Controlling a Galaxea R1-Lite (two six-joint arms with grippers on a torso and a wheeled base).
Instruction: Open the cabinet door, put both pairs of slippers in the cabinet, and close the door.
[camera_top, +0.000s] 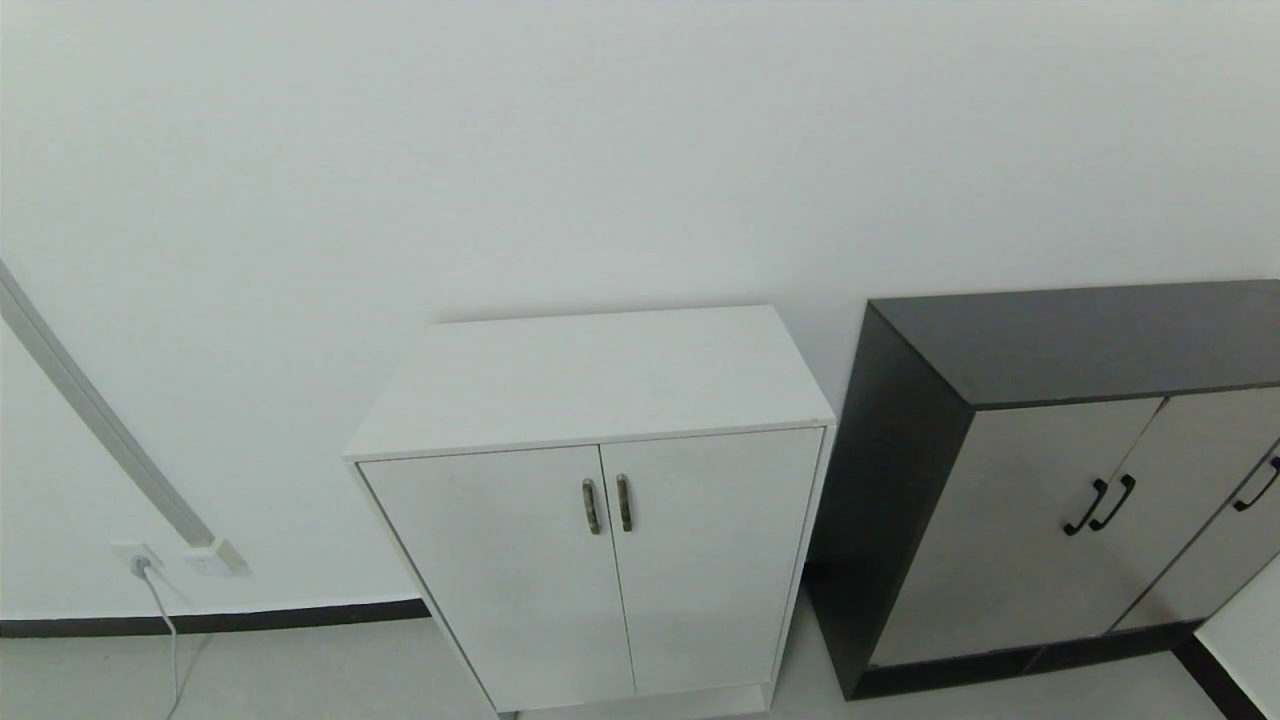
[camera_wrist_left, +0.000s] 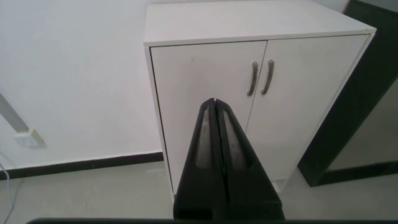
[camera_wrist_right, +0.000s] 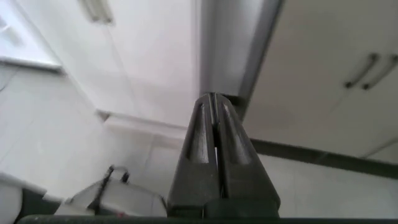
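**A:** What sits closest?

**B:** The left gripper (camera_wrist_left: 214, 101), fingers pressed flat together on nothing. It is out in front of the white cabinet (camera_wrist_left: 249, 22), facing its left door (camera_wrist_left: 186, 74). The right gripper (camera_wrist_right: 214, 95) is likewise clamped on nothing, low down before the cabinet's right bottom corner.

**A:** And the cabinet itself?

**B:** Plain white with a flat top. Its 2 doors are both closed and meet at the middle. 2 upright metal handles (camera_top: 591, 506) sit side by side at the seam, high on the doors. It stands on the pale floor (camera_top: 300, 680), back against the white wall (camera_top: 600, 150).

**A:** Anything beyond it?

**B:** A black cabinet (camera_top: 1050, 340) with grey doors stands just beside its right side, with a narrow gap between. Left of the white cabinet, low on the wall, is a socket (camera_top: 135, 558) with a grey cable (camera_top: 170, 630) plugged in. A slanting white conduit (camera_top: 90, 410) runs above that.
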